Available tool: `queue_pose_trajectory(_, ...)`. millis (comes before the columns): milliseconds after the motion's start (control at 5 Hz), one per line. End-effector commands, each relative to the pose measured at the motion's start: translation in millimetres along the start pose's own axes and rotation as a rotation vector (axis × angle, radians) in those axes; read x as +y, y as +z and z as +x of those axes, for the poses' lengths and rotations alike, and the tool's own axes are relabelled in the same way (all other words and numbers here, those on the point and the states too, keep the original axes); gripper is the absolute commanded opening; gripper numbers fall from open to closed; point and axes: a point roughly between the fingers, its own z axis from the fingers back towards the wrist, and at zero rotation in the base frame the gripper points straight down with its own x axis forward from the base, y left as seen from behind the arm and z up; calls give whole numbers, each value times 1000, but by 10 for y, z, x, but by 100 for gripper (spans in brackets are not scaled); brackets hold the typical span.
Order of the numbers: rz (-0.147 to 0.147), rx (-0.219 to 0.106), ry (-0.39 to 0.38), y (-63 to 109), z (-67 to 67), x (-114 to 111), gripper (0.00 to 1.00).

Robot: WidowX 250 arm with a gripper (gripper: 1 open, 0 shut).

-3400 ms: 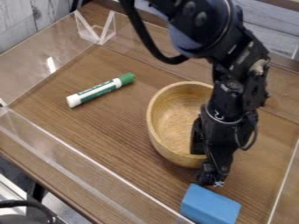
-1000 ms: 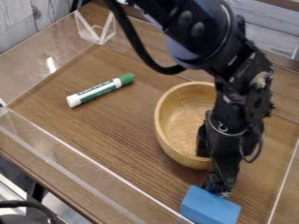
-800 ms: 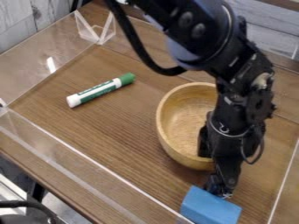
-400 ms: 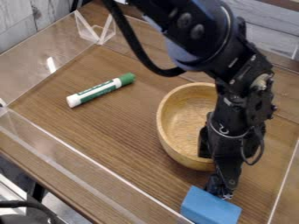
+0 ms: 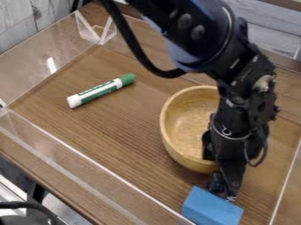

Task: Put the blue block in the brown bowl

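Wooden table, clear walls around it. I saw the bowl at right, the block lying flat just in front of it, the jaws pointing down at the block's rear edge; their opening I could not tell. A marker lay well left.
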Motion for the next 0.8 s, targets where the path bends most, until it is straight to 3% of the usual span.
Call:
queue_pose_trajectory(0,-9,-2,-32,-6,1,-78,0)
queue_pose_trajectory(600,-15,11,-31,-6,-44,-57,0)
